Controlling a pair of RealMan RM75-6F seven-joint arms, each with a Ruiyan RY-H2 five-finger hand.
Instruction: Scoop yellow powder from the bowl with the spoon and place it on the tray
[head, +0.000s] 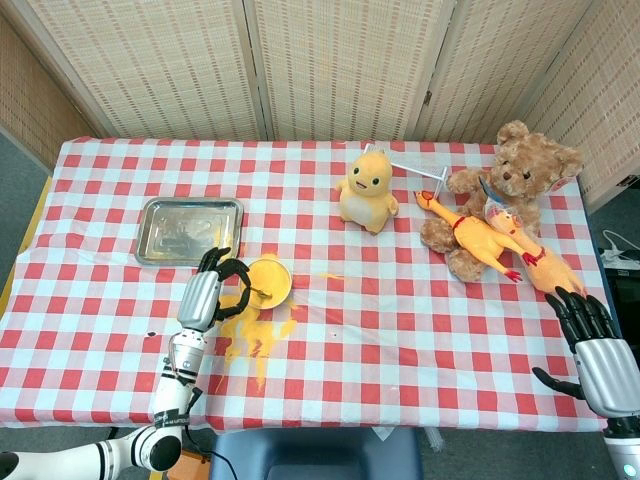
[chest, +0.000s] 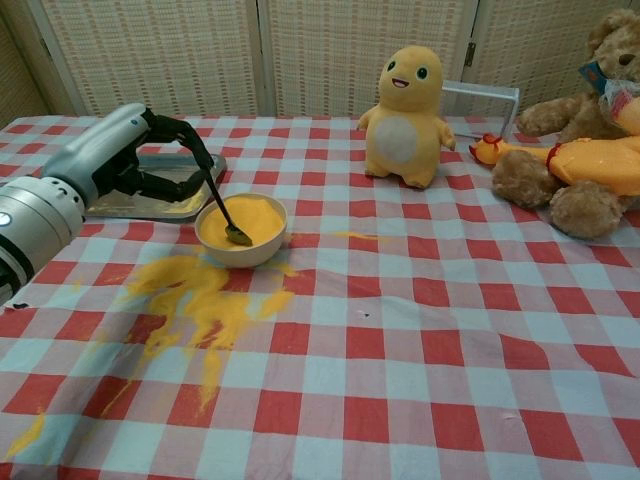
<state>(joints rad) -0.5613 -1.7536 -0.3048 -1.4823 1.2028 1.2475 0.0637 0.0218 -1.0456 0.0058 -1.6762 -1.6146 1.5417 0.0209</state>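
Tablecloth in red and white checks covers the whole table before us, and on it, going from big to small, we find first a brown teddy bear sitting at the far right, with a long rubber chicken lying across its lap and stretching toward the near right. A yellow plush figure stands upright near the far middle, well apart from the bowl. At the far left lies the metal tray, flat on the cloth, with a little yellow dusting on its near edge in the chest view. Just near and right of the tray sits the bowl, filled with yellow powder. A wide spill of the same powder spreads over the cloth on the near side of the bowl. Our left hand hangs just left of the bowl, fingers curled around the dark handle of the spoon, whose tip rests in the powder at the near side of the bowl. Our right hand shows at the near right edge in the head view, fingers spread and holding nothing, its fingertips close by the rubber chicken.
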